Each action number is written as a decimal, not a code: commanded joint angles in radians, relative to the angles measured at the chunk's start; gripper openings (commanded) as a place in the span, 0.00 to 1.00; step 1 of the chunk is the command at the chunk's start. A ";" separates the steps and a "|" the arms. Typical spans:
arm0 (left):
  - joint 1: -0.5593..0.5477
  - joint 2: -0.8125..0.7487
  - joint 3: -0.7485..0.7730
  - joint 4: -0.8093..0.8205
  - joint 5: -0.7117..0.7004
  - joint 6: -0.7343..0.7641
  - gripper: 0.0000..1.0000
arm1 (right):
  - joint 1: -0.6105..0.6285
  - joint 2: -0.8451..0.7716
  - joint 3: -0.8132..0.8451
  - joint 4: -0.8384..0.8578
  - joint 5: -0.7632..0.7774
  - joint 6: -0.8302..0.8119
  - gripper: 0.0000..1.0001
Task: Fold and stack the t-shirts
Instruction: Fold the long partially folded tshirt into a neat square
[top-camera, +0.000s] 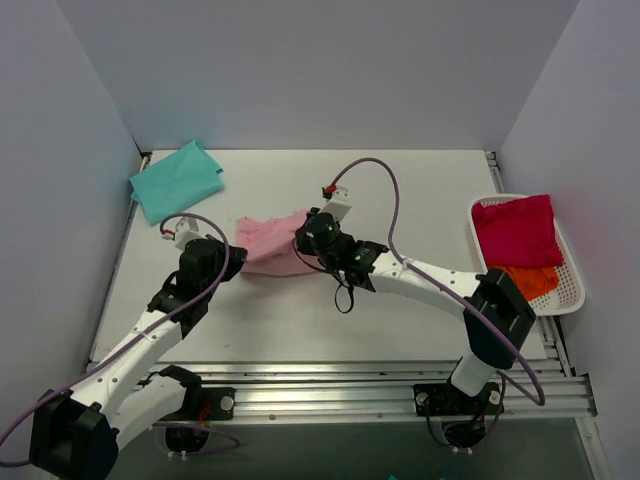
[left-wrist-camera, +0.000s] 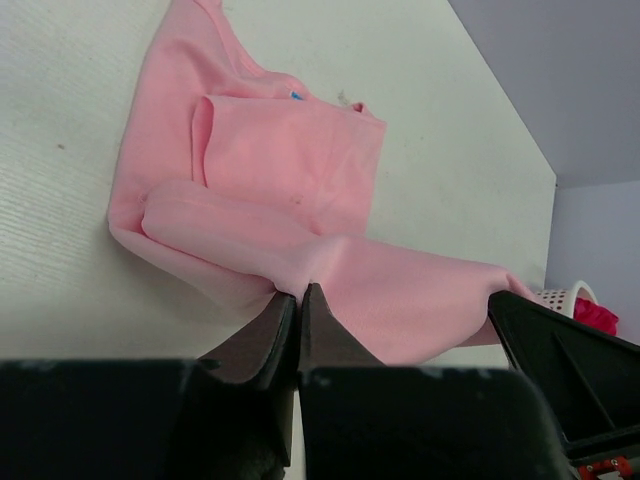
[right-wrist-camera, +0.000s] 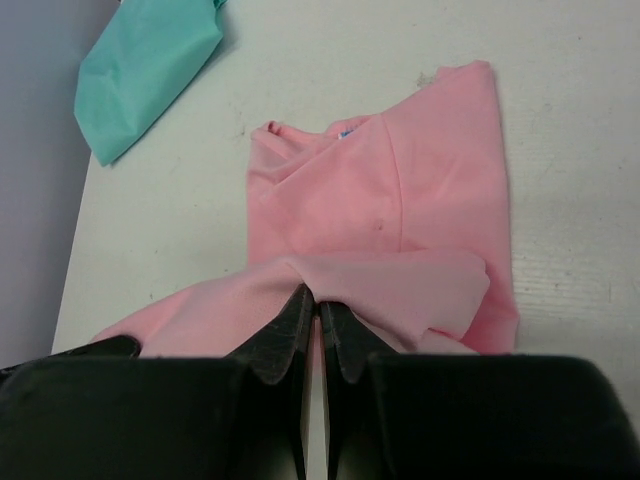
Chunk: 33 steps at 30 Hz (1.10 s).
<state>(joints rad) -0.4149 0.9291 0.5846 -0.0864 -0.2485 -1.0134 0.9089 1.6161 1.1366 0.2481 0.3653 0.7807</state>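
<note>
Nearest the lenses, your left end effector (left-wrist-camera: 298, 292) and right end effector (right-wrist-camera: 315, 298) are each clamped on a raised ridge of the pink t-shirt (top-camera: 268, 250), fingers pressed together with cloth between them. That shirt lies partly folded, left of the centre of the worktop (top-camera: 400, 190). The teal t-shirt (top-camera: 177, 180) sits folded in the far left corner, well apart from it.

You appear to be mid-fold, carrying the gripped edge across the body of the shirt. To do it well:

- Move both arms in step at one height, so the span between them is taut but not stretched.
- Lay the edge flush over the layer beneath.
- Lower until the cloth rests on the worktop, then release both sides together.

Watch the loose roll bunched beside your left end effector. It could trap a crease if you drag rather than lift.
</note>
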 joint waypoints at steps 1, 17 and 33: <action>0.024 0.049 0.064 0.063 -0.031 0.013 0.08 | -0.039 0.056 0.080 -0.003 -0.019 -0.023 0.00; 0.157 0.318 0.227 0.207 -0.011 0.079 0.08 | -0.153 0.310 0.339 -0.010 -0.131 -0.050 0.00; 0.373 1.334 1.281 0.215 0.468 0.165 0.94 | -0.404 0.829 1.082 -0.011 -0.171 -0.119 1.00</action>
<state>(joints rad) -0.0437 2.3543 1.8149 0.1413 0.1364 -0.8780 0.5034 2.5717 2.2711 0.1432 0.1703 0.7040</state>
